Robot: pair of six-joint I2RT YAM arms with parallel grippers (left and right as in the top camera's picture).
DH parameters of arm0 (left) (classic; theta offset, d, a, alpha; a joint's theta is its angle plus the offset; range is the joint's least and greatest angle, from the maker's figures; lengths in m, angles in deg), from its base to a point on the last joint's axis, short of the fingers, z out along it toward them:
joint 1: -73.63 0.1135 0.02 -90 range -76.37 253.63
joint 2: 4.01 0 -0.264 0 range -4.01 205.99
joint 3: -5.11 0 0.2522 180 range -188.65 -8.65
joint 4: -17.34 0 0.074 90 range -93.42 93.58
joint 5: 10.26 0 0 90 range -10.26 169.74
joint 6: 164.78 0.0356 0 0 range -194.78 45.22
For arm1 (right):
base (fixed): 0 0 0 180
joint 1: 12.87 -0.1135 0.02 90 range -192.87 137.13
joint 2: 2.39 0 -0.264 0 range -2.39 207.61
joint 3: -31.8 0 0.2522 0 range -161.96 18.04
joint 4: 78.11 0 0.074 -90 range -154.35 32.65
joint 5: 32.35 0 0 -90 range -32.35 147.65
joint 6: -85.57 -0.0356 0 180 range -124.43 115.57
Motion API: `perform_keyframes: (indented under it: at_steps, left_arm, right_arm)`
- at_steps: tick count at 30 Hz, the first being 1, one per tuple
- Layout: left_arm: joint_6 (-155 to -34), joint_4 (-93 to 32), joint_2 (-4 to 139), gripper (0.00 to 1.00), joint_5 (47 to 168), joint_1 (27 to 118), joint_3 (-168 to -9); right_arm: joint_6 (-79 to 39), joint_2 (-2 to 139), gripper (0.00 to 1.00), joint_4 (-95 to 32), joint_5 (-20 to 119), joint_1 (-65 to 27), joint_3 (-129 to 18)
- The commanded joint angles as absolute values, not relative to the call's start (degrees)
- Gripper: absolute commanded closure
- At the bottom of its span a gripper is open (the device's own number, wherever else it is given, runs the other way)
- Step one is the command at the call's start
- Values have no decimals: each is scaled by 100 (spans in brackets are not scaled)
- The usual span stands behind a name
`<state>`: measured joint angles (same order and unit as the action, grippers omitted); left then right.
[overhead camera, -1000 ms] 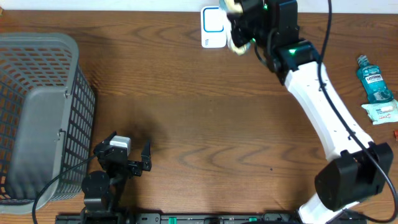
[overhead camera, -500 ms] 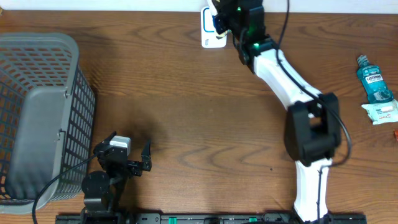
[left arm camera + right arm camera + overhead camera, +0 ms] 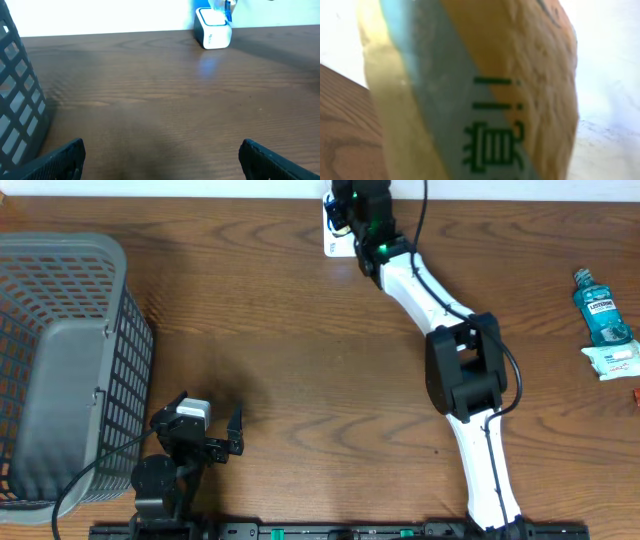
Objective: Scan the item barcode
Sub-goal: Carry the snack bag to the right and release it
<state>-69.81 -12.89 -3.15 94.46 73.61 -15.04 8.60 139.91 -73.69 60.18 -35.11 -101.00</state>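
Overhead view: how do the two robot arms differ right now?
Pose: the left arm sits folded beside the basket; the right arm stretches across to the scanner at the far edge.
Fingers: the left fingers are spread wide and empty; the right fingers are shut on a yellow item with a blue band.
Shared: both are based at the table's near edge.

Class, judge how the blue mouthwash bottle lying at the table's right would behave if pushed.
Lying flat, the mouthwash bottle probably slides rather than tips. Blue liquid seems to fill it, so it is likely heavy for its size.
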Motion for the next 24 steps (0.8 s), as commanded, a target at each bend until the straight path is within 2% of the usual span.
perform_keyframes:
  at_steps: [1, 7, 12, 17, 19, 24]
  left_arm:
    - [-6902, -1396, -341, 2, 9475, 7394, -1410]
    - [-6902, -1396, -341, 2, 9475, 7394, -1410]
    - [-6902, -1396, -341, 2, 9475, 7394, -1410]
    - [-6902, -1396, -341, 2, 9475, 7394, -1410]
    - [-6902, -1396, -341, 2, 9475, 7394, -1410]
    - [-6902, -1396, -341, 2, 9475, 7394, -1410]
  right_arm:
    - [952, 14069, 99, -7428, 6604, -3603, -10317]
    - [893, 13442, 99, -6375, 8059, -3590, -10389]
    - [497, 12362, 99, -3966, 9532, -3303, -10389]
    - [-442, 12168, 99, -2370, 9563, -2637, -10387]
    - [-635, 12303, 99, -1896, 9100, -2097, -10308]
    - [-648, 12786, 99, -1689, 8326, -1260, -10067]
